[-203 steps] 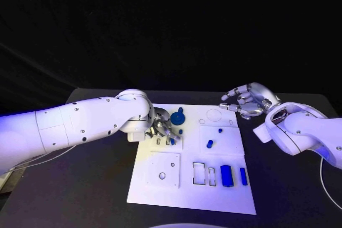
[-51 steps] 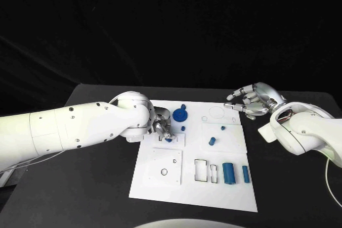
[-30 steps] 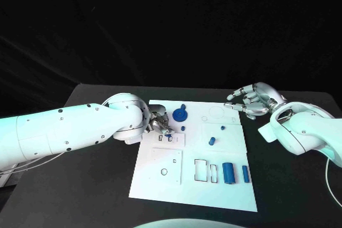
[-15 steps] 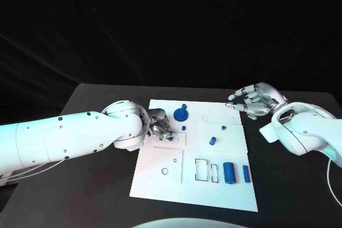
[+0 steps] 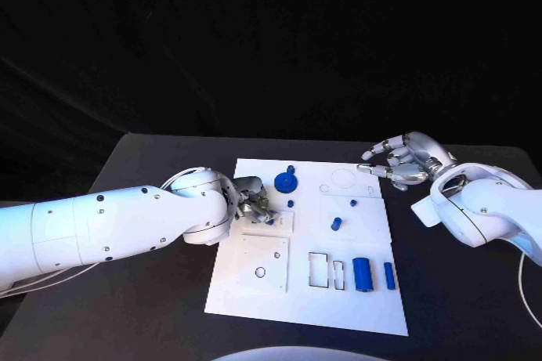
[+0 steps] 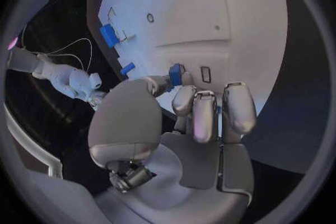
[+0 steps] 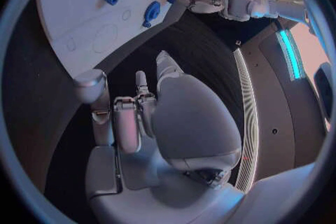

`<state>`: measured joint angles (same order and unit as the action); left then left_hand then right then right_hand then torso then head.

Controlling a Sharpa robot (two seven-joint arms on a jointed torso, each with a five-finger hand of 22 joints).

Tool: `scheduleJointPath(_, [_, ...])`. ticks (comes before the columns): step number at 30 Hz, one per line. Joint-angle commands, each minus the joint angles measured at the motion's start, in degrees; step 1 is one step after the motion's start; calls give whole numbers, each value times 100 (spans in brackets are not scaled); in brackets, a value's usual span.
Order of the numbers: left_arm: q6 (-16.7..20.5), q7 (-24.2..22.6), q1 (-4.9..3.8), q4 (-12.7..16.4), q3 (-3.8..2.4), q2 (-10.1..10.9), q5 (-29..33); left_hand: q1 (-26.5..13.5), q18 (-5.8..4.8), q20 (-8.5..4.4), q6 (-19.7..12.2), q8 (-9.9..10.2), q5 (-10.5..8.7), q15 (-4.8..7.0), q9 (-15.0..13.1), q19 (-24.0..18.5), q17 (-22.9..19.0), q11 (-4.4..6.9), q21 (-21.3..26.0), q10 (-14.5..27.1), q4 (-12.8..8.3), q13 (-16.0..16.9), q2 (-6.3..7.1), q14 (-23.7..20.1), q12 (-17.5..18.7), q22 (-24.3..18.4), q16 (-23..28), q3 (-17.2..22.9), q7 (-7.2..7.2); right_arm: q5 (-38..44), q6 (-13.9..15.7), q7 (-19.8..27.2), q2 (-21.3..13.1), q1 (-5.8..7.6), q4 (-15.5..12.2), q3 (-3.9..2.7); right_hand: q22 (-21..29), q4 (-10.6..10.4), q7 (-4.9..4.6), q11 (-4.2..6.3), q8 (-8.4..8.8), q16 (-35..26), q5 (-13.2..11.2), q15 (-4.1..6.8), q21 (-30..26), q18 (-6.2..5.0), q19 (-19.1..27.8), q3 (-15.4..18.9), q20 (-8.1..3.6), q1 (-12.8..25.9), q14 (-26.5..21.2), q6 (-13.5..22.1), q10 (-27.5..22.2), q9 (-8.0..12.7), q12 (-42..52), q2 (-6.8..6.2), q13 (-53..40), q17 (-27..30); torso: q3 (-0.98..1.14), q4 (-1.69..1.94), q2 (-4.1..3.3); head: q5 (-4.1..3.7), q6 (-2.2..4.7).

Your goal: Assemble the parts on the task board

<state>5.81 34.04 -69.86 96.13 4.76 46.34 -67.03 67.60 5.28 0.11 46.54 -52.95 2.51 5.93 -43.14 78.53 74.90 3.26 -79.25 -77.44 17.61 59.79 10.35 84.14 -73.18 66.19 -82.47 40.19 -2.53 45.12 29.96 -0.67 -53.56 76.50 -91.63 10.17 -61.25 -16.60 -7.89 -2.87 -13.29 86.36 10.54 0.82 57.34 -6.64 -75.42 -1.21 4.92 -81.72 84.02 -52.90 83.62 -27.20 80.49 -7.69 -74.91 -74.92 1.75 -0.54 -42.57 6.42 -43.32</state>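
The white task board [image 5: 260, 298] lies in the middle of the black table [image 5: 135, 298]. The left hand [image 5: 251, 199] is down over the board's left side, near its far end, and its fingers [image 6: 199, 115] are curled in together with a small blue part [image 6: 175, 74] pinched at their tips, above the board's surface beside a small rectangular slot [image 6: 205, 74]. Just to the right of that hand sits a round blue disc [image 5: 286, 181] with a little blue peg [image 5: 290, 203] on the near side of it. Further right, two more small blue pieces rest on the board: a short one [image 5: 352, 202] and a slightly longer one [image 5: 335, 223] nearer. Toward the near right corner a thick blue cylinder [image 5: 362, 274] lies next to a thin blue bar [image 5: 388, 275], with two empty rectangular cut-outs [image 5: 327, 271] to their left. The right hand [image 5: 398, 164] hangs off the board's far right corner, above the table, holding nothing, its fingers loosely bent but apart.
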Motion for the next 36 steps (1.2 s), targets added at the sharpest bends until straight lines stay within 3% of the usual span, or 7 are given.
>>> scheduleJointPath(1, [112, -24, 13, 2, -1, -14, -149, -46, -51, 3, 189, -41, 35, 38, -7, 44, 326, -3, -18, -43, -1041, 2, -12, 283, -15, 3, -36, 1066, 179, 42, -51, 21, -7, -6, -9, 0, -5, -1, 28, 3, -10, -29, 1, 46, -20, -69, 2, -31, -20, 6, 387, 10, -31, -5, -12, 10, -576, -568, -1, 4, -8, -12, 7])
scheduleJointPath(19, [59, -8, 27, 24, -11, -14, -178, -76, -54, -3, 195, -48, 35, 44, -19, 52, 327, 4, -26, -46, -1074, -11, 11, 284, -11, 19, -37, 1131, 185, 40, -53, 28, -8, -10, -6, 0, -5, -1, 28, 3, -10, -29, 1, 46, -20, -69, 2, -31, -20, 6, 387, 10, -31, -5, -12, 10, -576, -568, -10, 3, -14, -17, 0])
scheduleJointPath(36, [215, -25, 33, 63, -39, 19, -167, -107, -56, -8, 205, -55, 35, 49, -30, 57, 328, 9, -32, -41, -1104, -45, 14, 284, 7, 29, -37, 1207, 190, 40, -51, 33, -18, -15, -5, 0, 6, 0, 29, 4, -17, -32, 2, 47, -37, -72, 2, -35, -21, 10, 386, 14, -33, -6, -16, 15, -571, -563, -3, 6, -12, -21, 5])
